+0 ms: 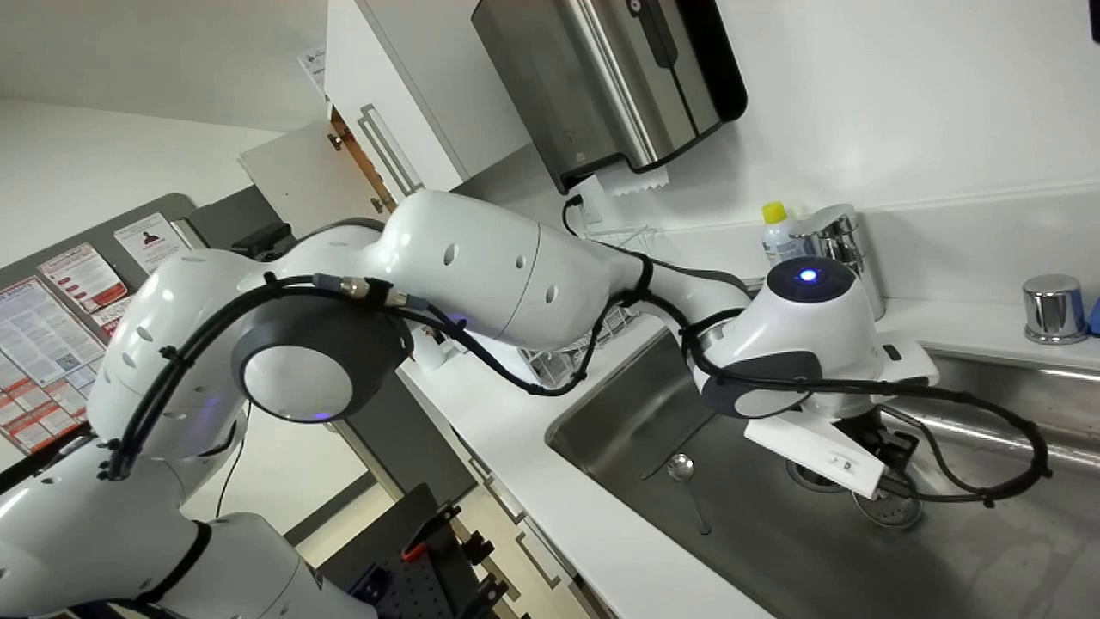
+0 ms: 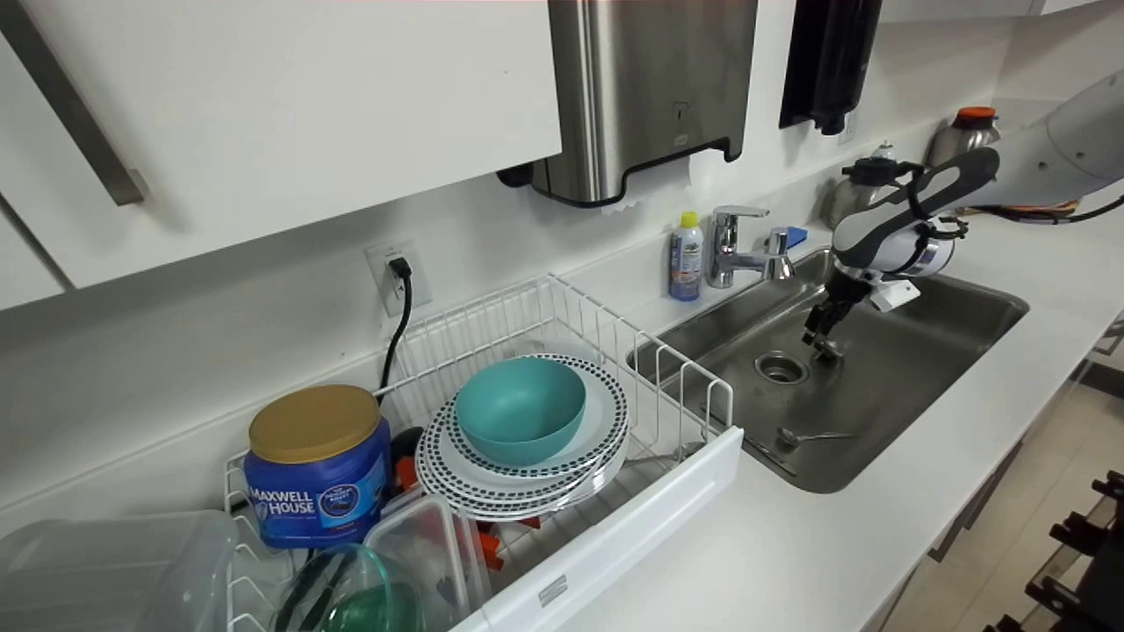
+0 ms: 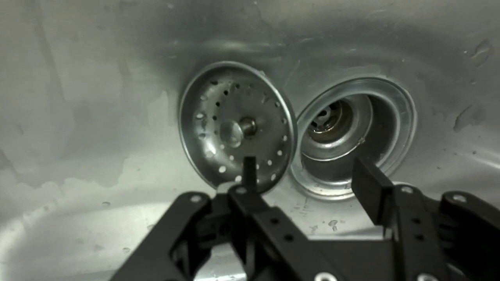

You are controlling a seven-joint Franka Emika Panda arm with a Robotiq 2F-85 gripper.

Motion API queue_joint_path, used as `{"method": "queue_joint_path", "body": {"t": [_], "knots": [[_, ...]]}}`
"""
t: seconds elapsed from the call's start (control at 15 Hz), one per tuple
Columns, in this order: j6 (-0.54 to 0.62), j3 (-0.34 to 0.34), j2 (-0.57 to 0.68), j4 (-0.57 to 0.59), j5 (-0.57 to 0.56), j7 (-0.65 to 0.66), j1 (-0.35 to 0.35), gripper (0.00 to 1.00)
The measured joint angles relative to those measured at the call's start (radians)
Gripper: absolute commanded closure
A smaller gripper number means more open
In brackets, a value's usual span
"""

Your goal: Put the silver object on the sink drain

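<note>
The silver object is a round perforated strainer (image 3: 256, 146) with a central knob. In the wrist view it lies tilted, its edge at the rim of the sink drain (image 3: 321, 190). The drain is uncovered, just right of the strainer there. In an exterior view the strainer (image 2: 830, 351) sits beside the drain (image 2: 781, 381); in an exterior view the strainer (image 1: 889, 513) is partly behind the gripper. My gripper (image 3: 302, 166) is open and empty above them. In the wrist view its left finger overlaps the strainer's lower edge and its right finger overlaps the drain.
A spoon (image 1: 681, 468) and a thin utensil (image 1: 675, 447) lie in the steel sink (image 2: 887, 386). A faucet (image 2: 725, 250) and a yellow-capped can (image 2: 686, 259) stand behind it. A wire dish rack (image 2: 606, 329) holds plates and a teal bowl (image 2: 518, 412).
</note>
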Motion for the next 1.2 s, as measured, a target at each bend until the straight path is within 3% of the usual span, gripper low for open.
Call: {"method": "queue_joint_path", "body": {"t": [0.27, 0.33, 0.8, 1.2], "knots": [[-0.012, 0.0, 0.022, 0.033, 0.005, 0.0, 0.007, 0.98], [-0.012, 0.0, 0.024, 0.037, 0.005, 0.0, 0.008, 1.0], [-0.013, -0.001, 0.027, 0.043, 0.002, -0.003, 0.027, 0.99], [0.042, -0.062, 0.027, 0.039, -0.084, -0.021, 0.173, 0.99]]}}
